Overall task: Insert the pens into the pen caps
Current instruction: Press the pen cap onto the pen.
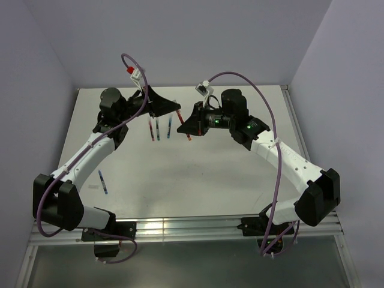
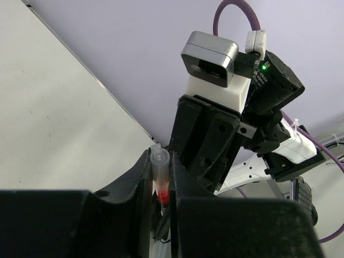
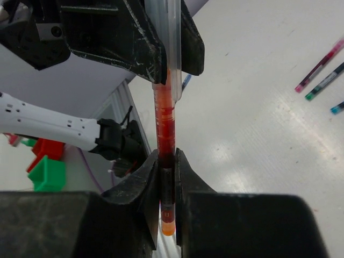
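My left end effector [image 2: 160, 173] and right end effector [image 3: 166, 173] clamp one red pen [image 3: 165, 118]; four other pens [image 1: 151, 129] dot the tabletop [image 1: 204, 177].

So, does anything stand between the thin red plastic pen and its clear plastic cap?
Nothing visible does. The thin red plastic pen, shut in the right gripper, runs straight into the clear plastic cap held by the left gripper.

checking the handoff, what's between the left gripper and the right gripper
A red pen spans the gap, its ends clamped in the left gripper and the right gripper; the right wrist view shows it best.
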{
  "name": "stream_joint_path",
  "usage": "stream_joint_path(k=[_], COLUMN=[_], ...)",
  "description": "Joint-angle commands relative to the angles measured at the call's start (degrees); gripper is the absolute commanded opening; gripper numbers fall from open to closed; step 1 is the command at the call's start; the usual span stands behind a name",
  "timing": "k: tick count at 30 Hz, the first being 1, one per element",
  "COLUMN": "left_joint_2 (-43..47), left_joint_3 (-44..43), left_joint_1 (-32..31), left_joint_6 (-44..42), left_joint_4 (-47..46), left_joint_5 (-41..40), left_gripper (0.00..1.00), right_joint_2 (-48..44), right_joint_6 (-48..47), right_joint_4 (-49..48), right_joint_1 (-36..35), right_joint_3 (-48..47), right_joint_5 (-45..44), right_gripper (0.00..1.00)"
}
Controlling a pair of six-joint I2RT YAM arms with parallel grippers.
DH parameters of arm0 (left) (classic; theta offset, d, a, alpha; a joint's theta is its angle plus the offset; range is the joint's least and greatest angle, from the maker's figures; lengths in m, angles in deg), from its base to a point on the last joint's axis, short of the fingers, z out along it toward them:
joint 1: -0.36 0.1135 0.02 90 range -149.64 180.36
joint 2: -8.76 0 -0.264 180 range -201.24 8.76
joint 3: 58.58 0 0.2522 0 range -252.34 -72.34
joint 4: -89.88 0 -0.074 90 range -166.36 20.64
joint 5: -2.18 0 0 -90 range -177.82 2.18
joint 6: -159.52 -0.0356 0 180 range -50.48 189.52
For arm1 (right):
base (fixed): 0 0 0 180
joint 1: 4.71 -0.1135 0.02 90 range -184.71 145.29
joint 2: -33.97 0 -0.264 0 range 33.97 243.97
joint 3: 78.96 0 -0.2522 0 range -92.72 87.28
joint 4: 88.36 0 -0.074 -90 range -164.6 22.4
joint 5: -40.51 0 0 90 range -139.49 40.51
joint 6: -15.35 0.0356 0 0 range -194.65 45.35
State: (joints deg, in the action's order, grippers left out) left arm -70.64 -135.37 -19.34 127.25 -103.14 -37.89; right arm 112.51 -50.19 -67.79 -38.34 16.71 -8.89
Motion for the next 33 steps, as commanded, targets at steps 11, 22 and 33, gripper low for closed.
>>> stream_joint_path(k=[11, 22, 33], left_joint_2=[2.05, 3.72, 2.84], left_joint_3=[0.8, -2.19, -5.61], left_joint_1=[-4.01, -9.91, -13.69], left_joint_6=[-0.95, -11.68, -11.68], left_joint_4=[-2.76, 14.91, 25.98], left_joint_5=[-2.12, -12.75, -22.14], left_gripper=[0.0, 0.0, 0.0], right_joint_2=[-0.58, 1.08, 6.09], right_joint_6=[0.06, -3.64, -9.0], right_joint_4=[0.13, 6.19, 8.66], right_joint_1=[-1.26, -2.5, -5.83], right_joint_3=[-4.05, -12.39, -20.13], right_joint_5=[-12.29, -32.33, -49.72], right_gripper=[0.0, 0.0, 0.0])
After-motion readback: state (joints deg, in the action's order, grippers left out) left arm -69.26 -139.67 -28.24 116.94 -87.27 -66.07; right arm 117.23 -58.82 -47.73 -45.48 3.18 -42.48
